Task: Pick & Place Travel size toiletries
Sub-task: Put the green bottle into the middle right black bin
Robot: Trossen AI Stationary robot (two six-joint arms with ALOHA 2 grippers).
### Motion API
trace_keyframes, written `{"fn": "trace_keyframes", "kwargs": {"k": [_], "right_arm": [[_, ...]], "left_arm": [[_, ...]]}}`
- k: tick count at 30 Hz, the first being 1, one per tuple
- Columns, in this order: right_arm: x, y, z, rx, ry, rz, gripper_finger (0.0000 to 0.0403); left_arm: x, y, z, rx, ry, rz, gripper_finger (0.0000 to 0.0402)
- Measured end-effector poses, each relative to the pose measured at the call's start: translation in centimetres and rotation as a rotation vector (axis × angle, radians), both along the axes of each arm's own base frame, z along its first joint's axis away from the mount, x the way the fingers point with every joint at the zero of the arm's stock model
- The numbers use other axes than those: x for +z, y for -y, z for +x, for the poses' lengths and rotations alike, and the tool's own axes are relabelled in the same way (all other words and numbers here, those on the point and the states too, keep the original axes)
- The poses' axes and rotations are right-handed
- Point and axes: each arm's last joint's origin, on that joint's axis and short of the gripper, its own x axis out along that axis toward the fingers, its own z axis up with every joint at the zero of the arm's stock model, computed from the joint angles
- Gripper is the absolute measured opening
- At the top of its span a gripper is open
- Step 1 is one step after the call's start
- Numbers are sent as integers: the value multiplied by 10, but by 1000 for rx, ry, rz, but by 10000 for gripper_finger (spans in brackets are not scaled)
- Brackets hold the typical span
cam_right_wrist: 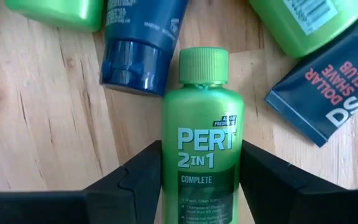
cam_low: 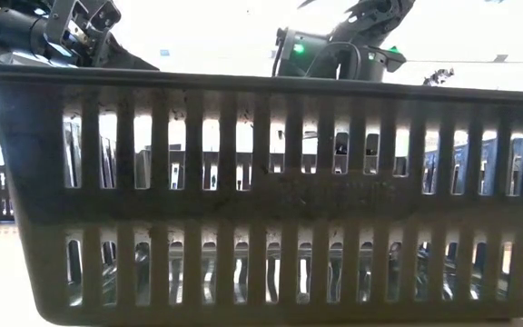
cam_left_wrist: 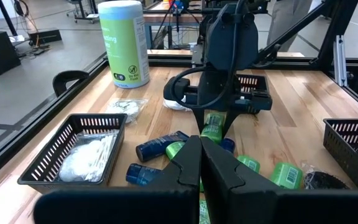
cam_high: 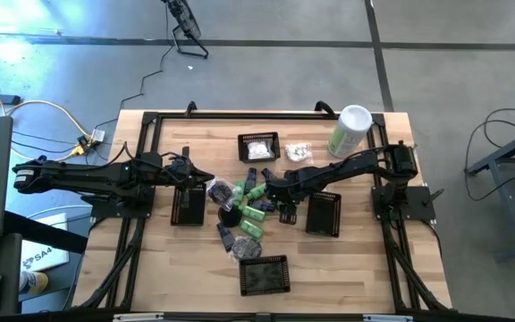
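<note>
The travel size toiletries (cam_high: 244, 210) lie in a heap at the table's middle: green bottles (cam_left_wrist: 284, 174), dark blue tubes (cam_left_wrist: 157, 148) and small black pieces. My right gripper (cam_high: 271, 190) stands over the heap's right side, part open around a green PERT bottle (cam_right_wrist: 199, 124). The left wrist view shows it too, gripper (cam_left_wrist: 215, 124) pointing down. My left gripper (cam_high: 211, 182) hovers at the heap's left, fingers shut (cam_left_wrist: 201, 165) and holding nothing. White packets (cam_high: 298, 152) lie farther back. My right gripper straddles the green bottle at the two sides of its body (cam_right_wrist: 169, 168), below the cap, one finger (cam_right_wrist: 138, 177) on each side. The fingers come from above, pointing down. The bottle lies label-up between them, cap (cam_right_wrist: 202, 65) pointing away; whether it is clear of the table I cannot tell.
Several black slotted baskets stand around the heap: one at the far side holding white packets (cam_left_wrist: 73, 152), one left (cam_high: 188, 206), one right (cam_high: 323, 213), one near (cam_high: 265, 275), which fills the low view (cam_low: 261, 191). A tall pale-green canister (cam_high: 351, 130) stands far right.
</note>
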Motion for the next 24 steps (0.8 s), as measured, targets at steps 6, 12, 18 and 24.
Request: {"fn": "trace_keyframes", "kwargs": {"k": [6, 12, 18, 24], "right_arm": [[1, 0, 3, 0, 35, -1, 186], [1, 0, 3, -1, 37, -3, 187], [1, 0, 3, -1, 37, -4, 187], [1, 0, 3, -1, 37, -4, 187]], "left_arm": [[0, 0, 0, 0, 0, 0, 0], [0, 0, 0, 0, 0, 0, 0], [0, 0, 0, 0, 0, 0, 0], [0, 0, 0, 0, 0, 0, 0]]}}
